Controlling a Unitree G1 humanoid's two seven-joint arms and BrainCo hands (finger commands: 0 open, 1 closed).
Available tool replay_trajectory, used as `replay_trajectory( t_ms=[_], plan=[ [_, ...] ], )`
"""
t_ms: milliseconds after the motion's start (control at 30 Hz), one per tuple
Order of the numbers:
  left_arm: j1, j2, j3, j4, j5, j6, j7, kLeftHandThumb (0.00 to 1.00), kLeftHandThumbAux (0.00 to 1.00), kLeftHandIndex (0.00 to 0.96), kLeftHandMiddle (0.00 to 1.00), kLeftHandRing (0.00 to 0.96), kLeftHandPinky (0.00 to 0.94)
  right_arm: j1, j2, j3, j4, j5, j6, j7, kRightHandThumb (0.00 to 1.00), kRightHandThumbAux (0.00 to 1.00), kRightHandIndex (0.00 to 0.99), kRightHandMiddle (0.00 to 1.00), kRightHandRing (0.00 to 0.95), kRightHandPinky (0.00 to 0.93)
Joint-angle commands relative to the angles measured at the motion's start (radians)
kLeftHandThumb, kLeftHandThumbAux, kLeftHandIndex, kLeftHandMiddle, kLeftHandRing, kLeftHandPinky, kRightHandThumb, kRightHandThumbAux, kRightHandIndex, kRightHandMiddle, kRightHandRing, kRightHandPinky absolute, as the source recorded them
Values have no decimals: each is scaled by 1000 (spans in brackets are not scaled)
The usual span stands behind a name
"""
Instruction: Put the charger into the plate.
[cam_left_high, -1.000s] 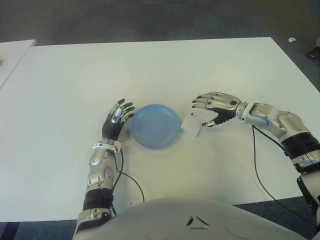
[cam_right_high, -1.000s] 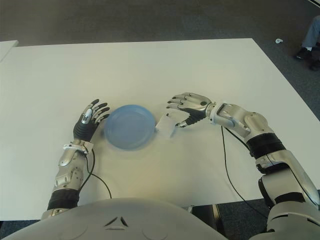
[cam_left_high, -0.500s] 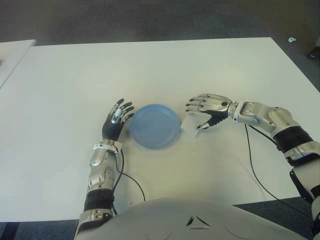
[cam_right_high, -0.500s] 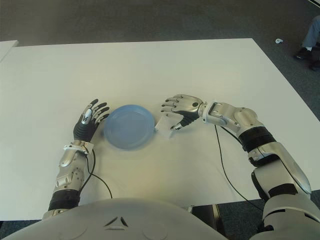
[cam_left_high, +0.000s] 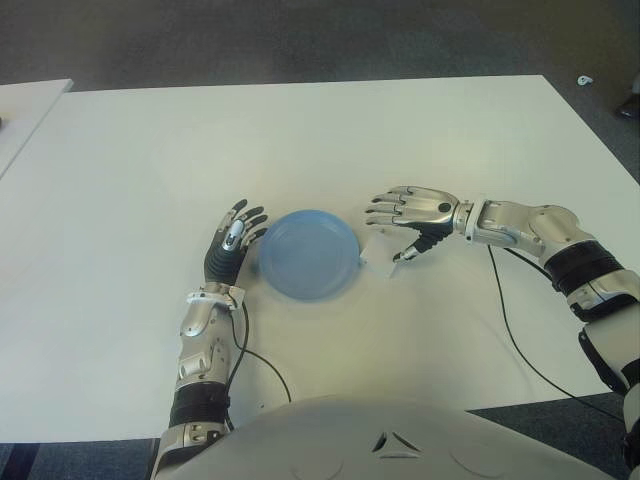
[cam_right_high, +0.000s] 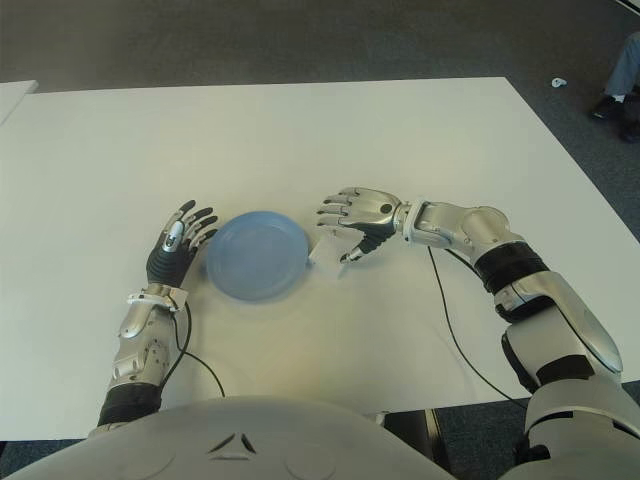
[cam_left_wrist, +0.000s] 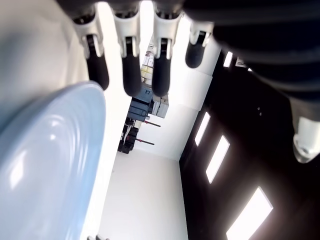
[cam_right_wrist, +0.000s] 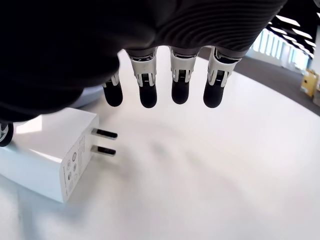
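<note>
A round blue plate (cam_left_high: 308, 252) lies on the white table (cam_left_high: 300, 140) in front of me. Just right of its rim lies a white charger (cam_left_high: 380, 253), a flat block whose two metal prongs show in the right wrist view (cam_right_wrist: 47, 150). My right hand (cam_left_high: 390, 232) hovers over the charger's right side with its fingers (cam_right_wrist: 180, 82) stretched out above the charger. Its thumb tip is at the charger's right edge, and nothing is grasped. My left hand (cam_left_high: 232, 240) is just left of the plate (cam_left_wrist: 45, 165), fingers partly bent.
A second white table edge (cam_left_high: 25, 100) shows at the far left. Black cables (cam_left_high: 510, 320) run from both forearms across the table toward its near edge. Dark carpet lies beyond the table's far edge.
My right hand has moved slightly left, staying over the charger. The charger, plate and left hand have stayed where they were.
</note>
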Motion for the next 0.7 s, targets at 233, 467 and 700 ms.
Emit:
replay_trajectory(
  t_ms=[233, 467, 700],
  plan=[
    [16, -3, -11, -7, 20, 0, 16, 0, 476, 148, 251, 263, 284, -29, -8, 76, 60, -92, -12, -140, 455, 254, 0, 0, 0, 0],
    [15, 0, -9, -7, 18, 5, 13, 0, 474, 150, 252, 262, 282, -36, -10, 97, 79, -116, 4, -203, 445, 266, 0, 0, 0, 0],
    [10, 5, -8, -1, 24, 5, 15, 0, 473, 146, 245, 256, 276, -44, -12, 115, 96, -131, 12, -243, 426, 273, 0, 0, 0, 0]
  ],
)
